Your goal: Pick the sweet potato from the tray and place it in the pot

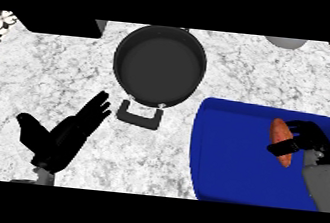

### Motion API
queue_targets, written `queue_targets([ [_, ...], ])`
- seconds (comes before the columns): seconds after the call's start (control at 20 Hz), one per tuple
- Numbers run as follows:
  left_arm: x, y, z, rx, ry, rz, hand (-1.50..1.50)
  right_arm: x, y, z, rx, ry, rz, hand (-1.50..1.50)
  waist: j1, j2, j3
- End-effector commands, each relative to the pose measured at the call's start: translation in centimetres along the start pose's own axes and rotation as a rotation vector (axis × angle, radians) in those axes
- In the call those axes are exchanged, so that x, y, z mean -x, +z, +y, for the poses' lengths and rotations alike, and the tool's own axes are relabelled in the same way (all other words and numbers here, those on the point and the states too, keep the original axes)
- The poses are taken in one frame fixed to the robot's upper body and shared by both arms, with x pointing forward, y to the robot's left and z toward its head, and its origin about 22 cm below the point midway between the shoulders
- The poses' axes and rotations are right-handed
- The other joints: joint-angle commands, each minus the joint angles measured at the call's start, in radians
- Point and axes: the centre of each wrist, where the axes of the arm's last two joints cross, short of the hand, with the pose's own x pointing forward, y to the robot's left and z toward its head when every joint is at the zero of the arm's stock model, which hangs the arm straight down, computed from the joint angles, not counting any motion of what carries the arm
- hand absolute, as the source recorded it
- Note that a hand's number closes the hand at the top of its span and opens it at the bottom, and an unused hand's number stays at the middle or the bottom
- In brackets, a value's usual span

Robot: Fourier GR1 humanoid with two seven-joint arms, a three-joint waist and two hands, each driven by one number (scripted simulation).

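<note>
Sweet potato (280, 142): seen over the right side of the blue tray (230, 155), wrapped by the right hand (304, 139).
Right fingers (281, 146): curled round the sweet potato, thumb side across its middle.
Left hand (66, 134): open, fingers straight, resting over the bench (45, 72) at lower left.
Pot (160, 65): dark, set up and left of the tray, handle toward the robot.
Step judged: the lift-out. A straight rise clear of the tray rim is advised before any swing leftward.
Release: best made low, over the pot's middle.
</note>
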Motion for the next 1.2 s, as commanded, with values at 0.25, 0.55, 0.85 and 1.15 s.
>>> queue_targets([
  [0.25,-0.9,-0.5,-0.4,-0.002,-0.007,0.009,0.00,-1.2,0.4,2.5,0.014,0.022,-0.100,1.50,-0.001,0.000,0.000],
  [0.55,-1.4,0.0,-1.8,0.003,-0.010,0.010,0.00,-2.4,1.4,2.9,0.024,0.096,-0.206,1.50,-0.001,-0.001,0.000],
  [0.85,-0.9,-1.2,-1.2,0.002,-0.015,0.005,0.00,-4.9,9.7,10.8,-0.037,0.356,-0.601,1.50,-0.005,-0.005,-0.001],
  [1.15,0.4,0.5,0.0,-0.009,-0.004,-0.001,0.00,-3.3,12.3,10.9,0.081,0.377,-0.632,1.50,-0.003,-0.002,0.000],
])
